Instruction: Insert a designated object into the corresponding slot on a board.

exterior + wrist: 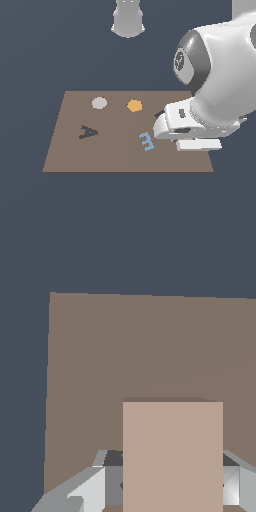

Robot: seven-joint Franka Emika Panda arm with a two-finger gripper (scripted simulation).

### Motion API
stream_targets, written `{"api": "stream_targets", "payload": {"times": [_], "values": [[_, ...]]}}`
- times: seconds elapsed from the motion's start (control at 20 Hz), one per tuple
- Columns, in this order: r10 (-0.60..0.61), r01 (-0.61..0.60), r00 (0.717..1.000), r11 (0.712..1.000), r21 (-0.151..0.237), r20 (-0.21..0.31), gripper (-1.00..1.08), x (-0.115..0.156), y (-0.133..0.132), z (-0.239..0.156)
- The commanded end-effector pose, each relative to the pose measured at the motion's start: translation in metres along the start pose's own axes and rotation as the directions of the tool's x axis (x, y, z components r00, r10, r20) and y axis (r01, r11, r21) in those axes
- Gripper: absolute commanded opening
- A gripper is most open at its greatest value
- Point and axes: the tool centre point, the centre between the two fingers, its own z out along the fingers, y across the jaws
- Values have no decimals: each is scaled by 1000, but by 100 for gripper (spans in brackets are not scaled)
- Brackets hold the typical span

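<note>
In the wrist view the light pinkish-tan block (172, 456) stands between my gripper's (172, 493) grey fingers (90, 488), which press on its two sides. It hangs just above the brown board (125, 346), near one of the board's corners. In the exterior view my hand (185, 127) hovers low over the board's (115, 155) right side, and the block is hidden under it. Only a dark corner of the tilted navy slot (159, 114) shows beside the hand. The slot is out of the wrist view.
On the board lie a grey disc (99, 103), an orange pentagon (134, 105), a blue E piece (147, 141) and a dark A cutout (88, 132). The arm's base (128, 19) stands at the back. Dark floor surrounds the board.
</note>
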Motion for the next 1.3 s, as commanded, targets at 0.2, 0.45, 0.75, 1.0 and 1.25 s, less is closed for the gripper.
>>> {"api": "stream_targets", "payload": {"times": [0.2, 0.45, 0.75, 1.0, 1.25], "values": [[0, 0, 1000, 1000, 0, 0, -100, 0, 0, 0], [-20, 20, 1000, 1000, 0, 0, -100, -1, -1, 0], [-98, 98, 995, 995, 0, 0, -100, -4, -4, -1], [-206, 206, 979, 979, 0, 0, -100, -9, -7, -1], [-349, 349, 937, 937, 0, 0, -100, -17, -11, -2]]}}
